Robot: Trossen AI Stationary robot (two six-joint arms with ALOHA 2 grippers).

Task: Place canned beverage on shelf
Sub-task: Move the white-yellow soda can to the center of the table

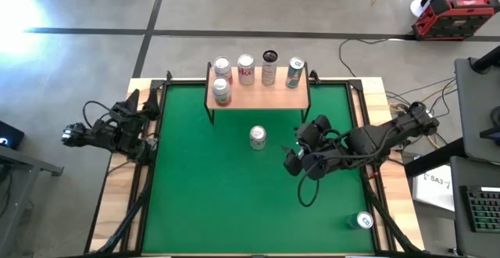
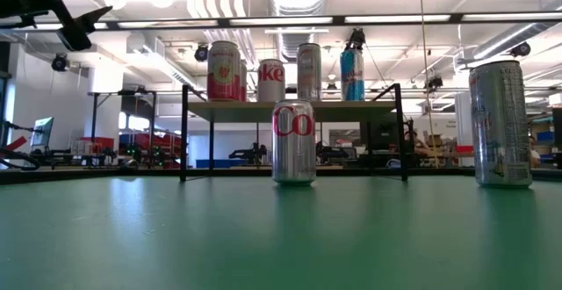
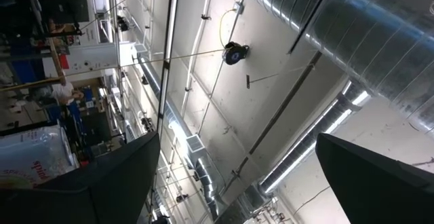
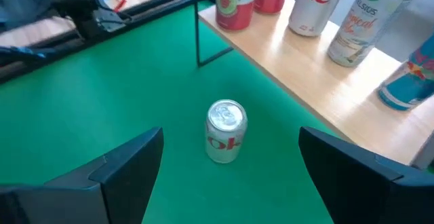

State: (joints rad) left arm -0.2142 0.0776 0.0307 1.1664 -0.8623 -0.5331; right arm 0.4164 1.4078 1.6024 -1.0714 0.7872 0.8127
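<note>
Silver can (image 1: 258,137) stands upright on the green tabletop (image 1: 203,203), just left of the right gripper (image 1: 301,145), whose fingers gape empty; shelf (image 1: 258,95) beyond

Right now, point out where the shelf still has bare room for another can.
The shelf has bare wood along its front edge, right of the front red can. Its back row is crowded with four cans. The silver can waits on the green mat.

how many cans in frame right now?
7. Five stand on the shelf. One silver can stands on the green mat before the shelf, ahead of the open right gripper. One can is near the mat's right corner.
</note>
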